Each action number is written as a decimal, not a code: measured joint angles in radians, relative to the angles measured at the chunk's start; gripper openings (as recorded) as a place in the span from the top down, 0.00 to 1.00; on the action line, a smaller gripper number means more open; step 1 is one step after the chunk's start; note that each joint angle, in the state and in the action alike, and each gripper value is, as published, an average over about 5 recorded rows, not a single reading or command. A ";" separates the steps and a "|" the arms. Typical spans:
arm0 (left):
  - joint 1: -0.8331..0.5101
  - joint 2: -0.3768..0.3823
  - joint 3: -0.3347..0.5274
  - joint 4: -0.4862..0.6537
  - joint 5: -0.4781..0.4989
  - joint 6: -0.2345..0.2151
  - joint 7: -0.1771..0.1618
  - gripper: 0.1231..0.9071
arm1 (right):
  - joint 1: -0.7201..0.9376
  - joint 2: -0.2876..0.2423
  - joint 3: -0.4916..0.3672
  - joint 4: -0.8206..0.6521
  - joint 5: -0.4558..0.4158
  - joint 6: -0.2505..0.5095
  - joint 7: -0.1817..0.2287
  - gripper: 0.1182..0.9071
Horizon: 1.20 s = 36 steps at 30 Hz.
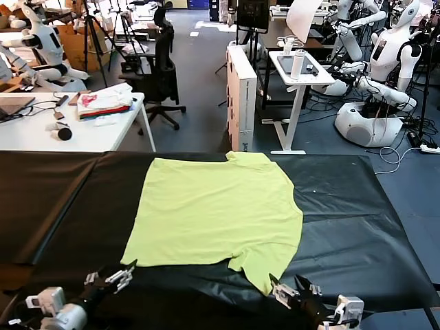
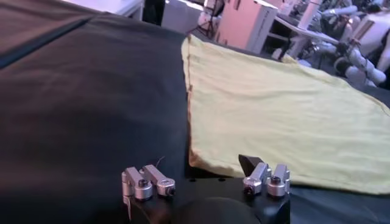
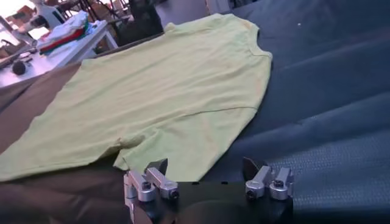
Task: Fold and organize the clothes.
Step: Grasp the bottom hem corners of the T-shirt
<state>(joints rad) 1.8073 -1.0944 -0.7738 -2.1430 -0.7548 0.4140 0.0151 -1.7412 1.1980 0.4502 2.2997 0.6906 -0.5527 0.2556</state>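
At the T-shirt's (image 1: 216, 210) near edge, both grippers' jaws gape wide, holding nothing.

The lime yellow-green short-sleeved T-shirt (image 1: 214, 210) lies spread flat on the black cloth-covered table (image 1: 357, 227), near its middle. The left gripper (image 1: 110, 278) sits at the table's near edge by the shirt's near left corner. The right gripper (image 1: 294, 292) sits just before the near right sleeve.

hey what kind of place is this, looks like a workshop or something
Probably a robotics lab: white humanoid robots stand in the background, with office desks and a rolling chair, and a lime T-shirt lies flat on a black-covered table.
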 joint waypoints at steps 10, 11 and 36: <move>-0.005 0.000 0.007 0.007 0.011 -0.012 -0.005 0.10 | 0.014 0.023 -0.035 -0.031 -0.025 0.009 -0.002 0.18; -0.004 0.000 0.007 0.008 0.012 -0.013 -0.005 0.15 | 0.015 0.024 -0.037 -0.034 -0.026 0.010 -0.003 0.23; 0.067 -0.044 -0.004 -0.051 0.041 -0.039 -0.038 0.97 | -0.142 -0.037 0.054 0.113 -0.023 -0.010 0.058 0.97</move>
<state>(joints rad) 1.8742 -1.1381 -0.7778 -2.1941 -0.7133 0.3749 -0.0225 -1.8831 1.1606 0.5040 2.4129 0.6680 -0.5624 0.3135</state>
